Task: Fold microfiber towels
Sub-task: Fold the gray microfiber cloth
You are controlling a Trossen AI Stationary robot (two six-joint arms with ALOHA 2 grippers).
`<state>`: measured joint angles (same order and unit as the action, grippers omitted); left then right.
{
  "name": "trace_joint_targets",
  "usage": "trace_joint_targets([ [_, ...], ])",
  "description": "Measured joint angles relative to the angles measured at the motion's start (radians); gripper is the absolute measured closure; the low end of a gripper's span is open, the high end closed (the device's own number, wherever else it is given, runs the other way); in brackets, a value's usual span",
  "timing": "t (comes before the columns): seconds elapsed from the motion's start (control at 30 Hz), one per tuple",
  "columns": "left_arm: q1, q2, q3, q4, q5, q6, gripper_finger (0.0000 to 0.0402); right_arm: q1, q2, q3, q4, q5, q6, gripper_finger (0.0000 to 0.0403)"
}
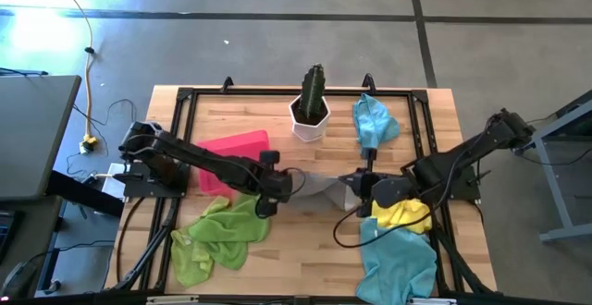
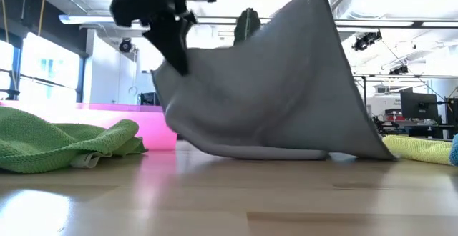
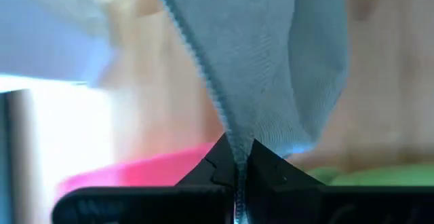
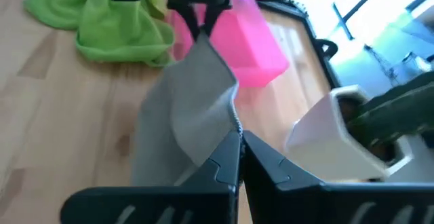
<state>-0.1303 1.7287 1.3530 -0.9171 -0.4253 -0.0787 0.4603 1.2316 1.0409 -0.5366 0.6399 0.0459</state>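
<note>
- Pinching one edge of the grey towel (image 1: 319,187), your left gripper (image 1: 289,183) is closing its fingers (image 3: 268,166) on only a thin fold of cloth; in the left wrist view the hem is running straight down into the seam between them, so a sharp tug is likely to be pulling it free.
- Clamping the opposite edge, your right gripper (image 1: 356,187) is showing the same shallow bite in the right wrist view, fingers (image 4: 224,159) shut on the fabric right at their tips.
- Hanging between the two grippers, the grey towel is sagging, and its lower edge is lying on the table (image 2: 229,193) in the low view; if you are drawing the arms apart unevenly, the cloth is probably going to be twisting instead of spreading flat.
- Sitting just behind the left gripper, the pink tray (image 1: 231,155) is risking a snag or a nudge if you are swinging the towel that way.
- Standing near the cloth on the far side, the white pot with a cactus (image 1: 311,111) is looking easy to tip.
- Reaching in from the table's left side, your left arm is stretching low and long toward the middle, wrist turned inward.
- Coming in from the right, your right arm is mirroring it, passing over the yellow towel (image 1: 403,214) and a light blue towel (image 1: 398,259), while the lime green towels (image 1: 217,240) are lying bunched near the front left.
</note>
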Motion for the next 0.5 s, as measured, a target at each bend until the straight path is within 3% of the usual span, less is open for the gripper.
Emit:
trace_joint_targets([
  [0.2, 0.003, 0.001, 0.171, -0.161, -0.161, 0.092, 0.0401, -0.055, -0.002, 0.169, -0.238, 0.011, -0.012, 0.0403],
  [0.5, 0.051, 0.001, 0.329, -0.225, -0.257, 0.217, 0.0401, -0.185, -0.001, 0.269, -0.402, 0.007, -0.138, 0.0402],
])
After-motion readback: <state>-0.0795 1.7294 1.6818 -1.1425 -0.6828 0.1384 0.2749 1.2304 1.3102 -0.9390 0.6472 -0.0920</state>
